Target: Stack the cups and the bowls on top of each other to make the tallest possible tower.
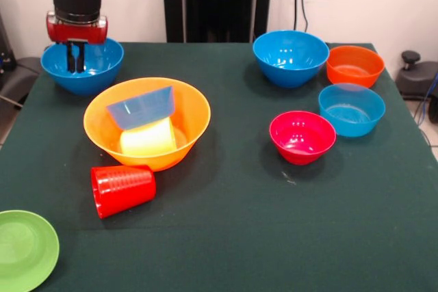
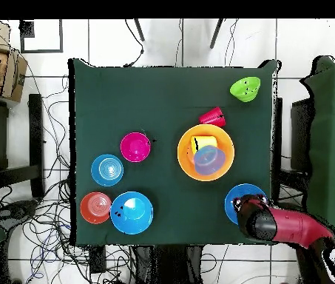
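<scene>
The tower is the big yellow-orange bowl (image 1: 195,111) (image 2: 185,151), holding a tilted pale blue bowl (image 1: 140,107) (image 2: 209,160) and the yellow cup (image 1: 147,138) (image 2: 203,142) on its side. The red ribbed cup (image 1: 123,189) (image 2: 212,116) lies on its side just in front of it. My gripper (image 1: 76,66) (image 2: 248,208) hangs at the far left inside a deep blue bowl (image 1: 102,66) (image 2: 237,196), its fingers (image 1: 71,59) close together and holding nothing that I can see. Whether it touches the bowl I cannot tell.
On the right stand a second deep blue bowl (image 1: 291,56) (image 2: 132,212), an orange bowl (image 1: 354,65) (image 2: 95,207), a pale blue bowl (image 1: 351,109) (image 2: 107,169) and a pink-red bowl (image 1: 302,136) (image 2: 135,146). A light green bowl (image 1: 24,247) (image 2: 245,89) sits at the near left corner.
</scene>
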`<state>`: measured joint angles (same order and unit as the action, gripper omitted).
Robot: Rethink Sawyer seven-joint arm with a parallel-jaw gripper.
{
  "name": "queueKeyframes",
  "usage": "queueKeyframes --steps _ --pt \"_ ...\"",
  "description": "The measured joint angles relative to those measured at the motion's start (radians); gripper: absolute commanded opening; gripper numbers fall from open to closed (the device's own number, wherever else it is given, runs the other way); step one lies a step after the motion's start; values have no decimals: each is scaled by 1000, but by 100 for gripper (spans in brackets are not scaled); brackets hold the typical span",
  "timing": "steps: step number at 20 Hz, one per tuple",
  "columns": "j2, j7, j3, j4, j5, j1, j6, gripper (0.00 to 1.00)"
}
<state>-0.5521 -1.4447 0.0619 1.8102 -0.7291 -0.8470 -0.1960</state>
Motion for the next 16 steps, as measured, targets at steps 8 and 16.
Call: queueKeyframes --steps 8,16 --pt "27 -3 -65 8 0 -37 8 0" --pt "27 -3 -67 15 0 -84 8 0"
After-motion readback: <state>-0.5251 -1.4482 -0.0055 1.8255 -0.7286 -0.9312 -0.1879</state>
